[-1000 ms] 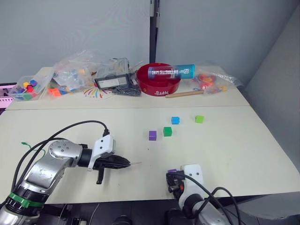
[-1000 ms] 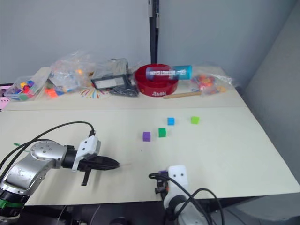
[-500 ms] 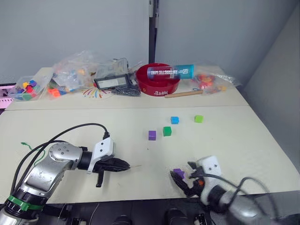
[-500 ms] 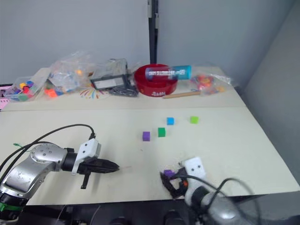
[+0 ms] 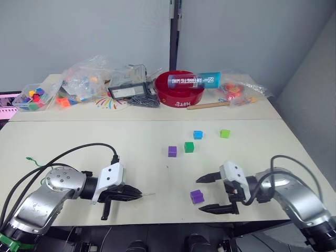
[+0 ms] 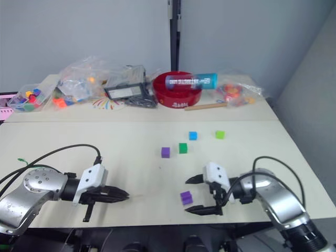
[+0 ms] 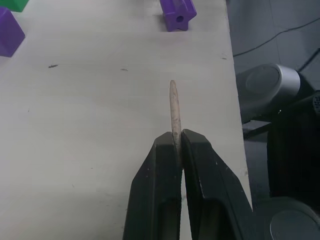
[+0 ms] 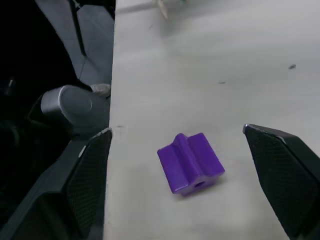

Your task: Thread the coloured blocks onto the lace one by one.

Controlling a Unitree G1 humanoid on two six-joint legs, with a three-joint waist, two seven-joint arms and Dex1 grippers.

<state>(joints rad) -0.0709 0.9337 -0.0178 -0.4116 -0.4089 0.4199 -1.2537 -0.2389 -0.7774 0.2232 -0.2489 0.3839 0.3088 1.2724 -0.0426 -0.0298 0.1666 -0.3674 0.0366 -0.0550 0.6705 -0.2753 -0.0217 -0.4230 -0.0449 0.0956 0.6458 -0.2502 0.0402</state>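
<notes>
My left gripper (image 5: 134,194) is shut on the lace's stiff pale tip (image 7: 173,107), which sticks out level toward the right. A bit of the green lace (image 5: 32,160) shows at the far left of the table. My right gripper (image 5: 208,193) is open, fingers spread wide, with a purple block (image 5: 197,196) lying loose on the table between its fingertips, its hole (image 8: 199,184) showing on one side. Further back lie a second purple block (image 5: 172,151), a dark green block (image 5: 189,147), a light blue block (image 5: 197,134) and a lime green block (image 5: 224,133).
At the back stand a red bowl (image 5: 179,95) with a teal cylinder (image 5: 192,80) across it, bags of toy pieces (image 5: 84,84), a wooden stick (image 5: 208,105) and a clear box (image 5: 29,98). Both grippers work close to the table's front edge (image 5: 168,216).
My right arm has swung out to the right and its gripper has opened; the purple block that was at its fingers now lies on the table. The left gripper still holds the tip.
</notes>
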